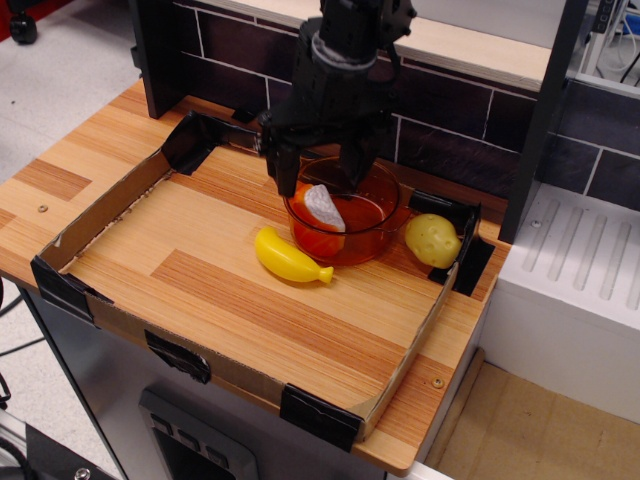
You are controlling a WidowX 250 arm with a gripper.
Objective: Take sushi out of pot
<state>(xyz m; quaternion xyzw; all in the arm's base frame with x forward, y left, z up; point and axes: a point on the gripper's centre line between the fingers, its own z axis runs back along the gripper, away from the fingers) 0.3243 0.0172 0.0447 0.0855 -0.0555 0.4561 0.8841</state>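
Observation:
The translucent orange pot (375, 238) stands at the back right of the wooden tray area. The sushi (321, 206) lies inside it on the left, its white rice part up and orange body under it. My black gripper (319, 178) hangs over the pot's back left rim, open, one finger (284, 170) outside the left rim and the other (356, 166) over the pot's inside. The fingertips are at about rim height, just behind and above the sushi. Nothing is held.
A yellow toy banana (290, 258) lies right in front of the pot. A pale yellow lumpy toy (432, 240) sits to the pot's right by the cardboard wall (440, 300). A dark brick wall (450, 120) stands behind.

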